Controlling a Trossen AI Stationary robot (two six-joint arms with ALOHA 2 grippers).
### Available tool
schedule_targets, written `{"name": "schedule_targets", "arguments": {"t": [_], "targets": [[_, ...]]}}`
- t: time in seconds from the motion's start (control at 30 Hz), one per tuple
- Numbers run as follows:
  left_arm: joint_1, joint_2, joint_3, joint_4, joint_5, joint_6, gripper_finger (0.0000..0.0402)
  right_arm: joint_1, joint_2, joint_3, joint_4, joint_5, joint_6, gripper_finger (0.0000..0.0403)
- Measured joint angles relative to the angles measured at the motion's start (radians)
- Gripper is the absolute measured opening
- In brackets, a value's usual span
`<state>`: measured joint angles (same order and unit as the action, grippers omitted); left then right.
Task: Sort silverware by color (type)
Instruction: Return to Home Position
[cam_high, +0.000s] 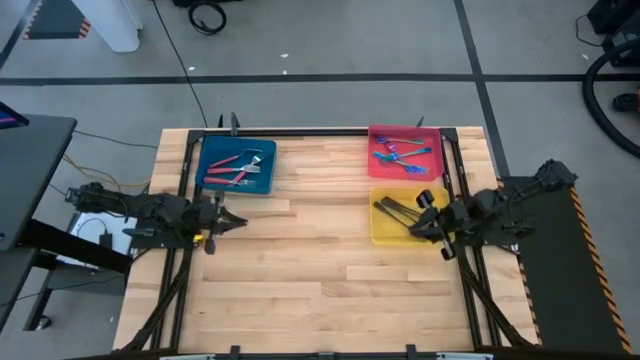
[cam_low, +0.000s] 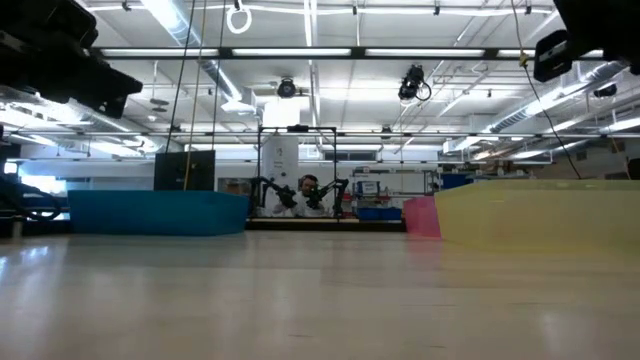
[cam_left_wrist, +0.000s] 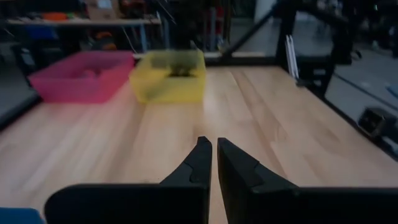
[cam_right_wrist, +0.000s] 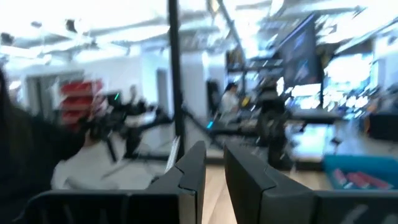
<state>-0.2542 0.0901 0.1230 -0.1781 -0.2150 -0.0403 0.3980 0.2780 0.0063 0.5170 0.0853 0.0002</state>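
Though both are empty, the left pincer (cam_left_wrist: 214, 145) hangs at the counter's (cam_high: 320, 262) left edge and the right pincer (cam_right_wrist: 214, 152) beside the yellow tray (cam_high: 377, 233) holding dark forks (cam_high: 393, 209). Red forks (cam_high: 232, 170) lie in the blue tray (cam_high: 262, 185), blue forks (cam_high: 400, 153) in the pink tray (cam_high: 375, 133).

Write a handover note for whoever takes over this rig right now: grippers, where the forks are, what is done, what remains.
Left gripper: shut, empty, at the table's left side near the blue tray.
Right gripper: part open, empty, at the right edge of the yellow tray.
Forks: red-handled forks in the blue tray, blue-teal forks in the pink tray, dark forks in the yellow tray.
Done: every fork in view lies in a tray with others of its own colour; none is on the wooden table.
Left: no sorting visible, probably only parking the arms.
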Motion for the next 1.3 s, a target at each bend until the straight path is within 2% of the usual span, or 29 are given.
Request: {"name": "schedule_targets", "arguments": {"t": [0.2, 0.57, 1.3], "targets": [[0.071, -0.089, 0.000, 0.000, 0.000, 0.000, 0.0027, -0.123, -0.137, 0.000, 0.002, 0.000, 0.000, 0.0065], [0.119, -0.086, 0.001, 0.009, -0.001, 0.000, 0.0027, -0.282, -0.277, 0.000, 0.004, 0.000, 0.000, 0.0065], [0.119, -0.086, 0.000, 0.009, 0.000, 0.000, 0.0027, -0.298, -0.276, 0.000, -0.018, 0.000, 0.000, 0.0065]]}}
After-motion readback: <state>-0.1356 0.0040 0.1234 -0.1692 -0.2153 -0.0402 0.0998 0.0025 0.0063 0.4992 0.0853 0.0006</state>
